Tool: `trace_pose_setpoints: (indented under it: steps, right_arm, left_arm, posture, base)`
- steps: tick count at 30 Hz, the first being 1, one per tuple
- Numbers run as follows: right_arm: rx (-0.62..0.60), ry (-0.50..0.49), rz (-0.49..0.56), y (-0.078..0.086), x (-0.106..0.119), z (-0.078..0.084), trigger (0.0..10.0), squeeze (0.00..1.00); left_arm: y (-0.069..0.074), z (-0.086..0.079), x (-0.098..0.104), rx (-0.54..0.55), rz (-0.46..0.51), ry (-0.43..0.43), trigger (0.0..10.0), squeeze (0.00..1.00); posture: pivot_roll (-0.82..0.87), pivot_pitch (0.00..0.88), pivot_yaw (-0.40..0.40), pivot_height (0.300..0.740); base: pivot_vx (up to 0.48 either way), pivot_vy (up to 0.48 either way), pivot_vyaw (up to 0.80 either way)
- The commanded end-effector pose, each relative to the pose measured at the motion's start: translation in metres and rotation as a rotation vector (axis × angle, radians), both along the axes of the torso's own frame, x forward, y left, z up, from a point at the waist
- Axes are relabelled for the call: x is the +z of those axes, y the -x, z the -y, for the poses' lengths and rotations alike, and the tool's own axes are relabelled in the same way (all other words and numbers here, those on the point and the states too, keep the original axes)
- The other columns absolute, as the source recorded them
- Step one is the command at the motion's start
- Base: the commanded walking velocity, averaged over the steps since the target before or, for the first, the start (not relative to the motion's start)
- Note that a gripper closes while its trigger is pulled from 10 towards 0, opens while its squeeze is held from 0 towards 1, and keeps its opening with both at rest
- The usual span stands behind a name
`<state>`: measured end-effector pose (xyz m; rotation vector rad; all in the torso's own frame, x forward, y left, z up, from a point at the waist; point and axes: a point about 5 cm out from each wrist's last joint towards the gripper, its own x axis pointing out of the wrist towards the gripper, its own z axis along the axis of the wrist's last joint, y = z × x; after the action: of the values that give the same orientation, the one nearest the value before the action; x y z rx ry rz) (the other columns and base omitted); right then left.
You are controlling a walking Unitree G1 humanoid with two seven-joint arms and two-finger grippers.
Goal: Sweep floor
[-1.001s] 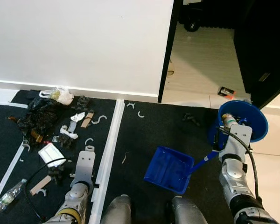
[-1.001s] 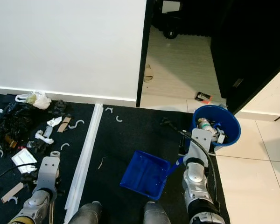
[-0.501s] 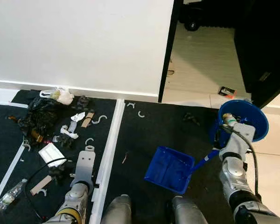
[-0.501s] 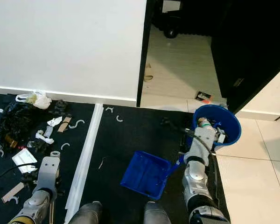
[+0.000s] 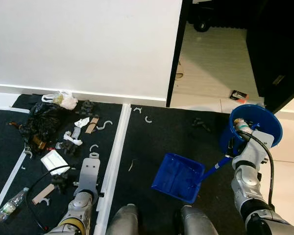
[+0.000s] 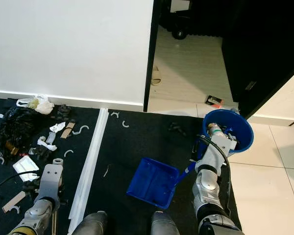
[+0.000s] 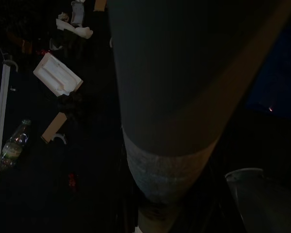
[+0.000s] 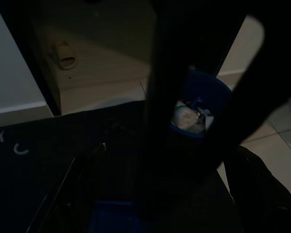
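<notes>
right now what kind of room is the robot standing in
Probably a home hallway or entry: a white wall, an open doorway onto a tiled room, and a dark floor mat strewn with litter.

The plastic bottle (image 5: 8, 206) runs off the left edge. The black heap (image 5: 39, 122) of rubbish is too dark to sort. The blue bucket (image 6: 231, 126) contents are too small to identify.

eye views: bright, even, sharp | wrist views: very dark, underexposed, blurred
</notes>
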<state>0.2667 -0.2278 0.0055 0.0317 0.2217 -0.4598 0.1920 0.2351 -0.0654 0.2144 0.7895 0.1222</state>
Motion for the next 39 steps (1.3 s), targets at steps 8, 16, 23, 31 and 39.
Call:
trace_pose_setpoints:
  steps: [8, 16, 23, 31, 39]
  right_arm:
    - [0.036, 0.03, 0.01, -0.001, 0.002, 0.0, 0.3, 0.0]
    - [0.041, 0.042, 0.012, 0.0, 0.002, 0.0, 0.0, 0.0]
    - [0.035, 0.044, 0.006, -0.002, 0.003, 0.005, 0.0, 0.0]
    - [0.023, 0.048, 0.022, -0.009, 0.01, 0.011, 0.0, 0.0]
    - [0.047, 0.02, 0.114, -0.033, 0.038, 0.024, 6.4, 0.0]
  left_arm:
    - [0.003, -0.007, 0.0, -0.005, -0.012, -0.021, 10.0, 0.0]
    - [0.001, -0.006, 0.001, -0.006, -0.007, -0.019, 10.0, 0.0]
    - [0.0, -0.006, 0.002, -0.007, 0.0, -0.02, 10.0, 0.0]
    - [-0.004, -0.007, 0.005, -0.007, 0.024, -0.017, 10.0, 0.0]
    - [-0.044, -0.022, 0.041, 0.053, 0.26, 0.034, 10.0, 0.0]
  posture:
    - [0.11, 0.083, -0.019, 0.74]
    - [0.11, 0.082, -0.02, 0.74]
    - [0.11, 0.083, -0.022, 0.74]
    - [0.11, 0.079, -0.024, 0.74]
    - [0.11, 0.066, -0.03, 0.74]
  base:
    - [0.0, 0.0, 0.0]
    - [0.0, 0.0, 0.0]
    - [0.0, 0.0, 0.0]
    - [0.0, 0.0, 0.0]
    - [0.0, 0.0, 0.0]
